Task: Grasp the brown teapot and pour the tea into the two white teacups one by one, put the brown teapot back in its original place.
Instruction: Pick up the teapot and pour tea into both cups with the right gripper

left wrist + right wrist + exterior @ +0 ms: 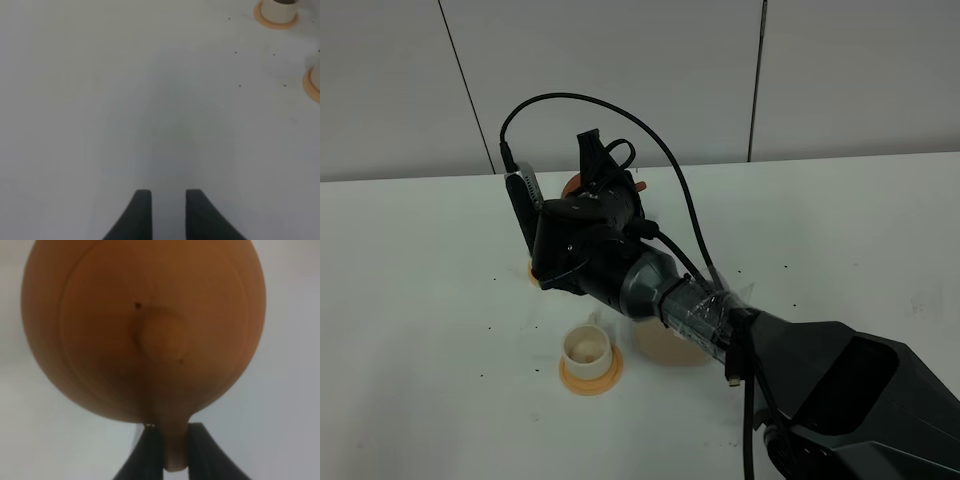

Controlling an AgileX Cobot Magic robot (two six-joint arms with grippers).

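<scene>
brown teapot (576,185), exterior high: held clear of the beige saucer (660,348), beyond it; tip gently, spout over one teacup (588,346). left wrist: left pincer (167,196) released. right wrist: right pincer (174,430) clenched on its handle (175,460); hold firm.

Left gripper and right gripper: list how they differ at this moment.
The left gripper holds nothing between its jaws, while the right gripper has its jaws shut on the handle of the brown teapot. The left gripper faces the bare white table, and the right gripper faces the teapot from close up. Only the right gripper shows in the exterior high view. Both have dark jaws with a similarly narrow gap.
</scene>
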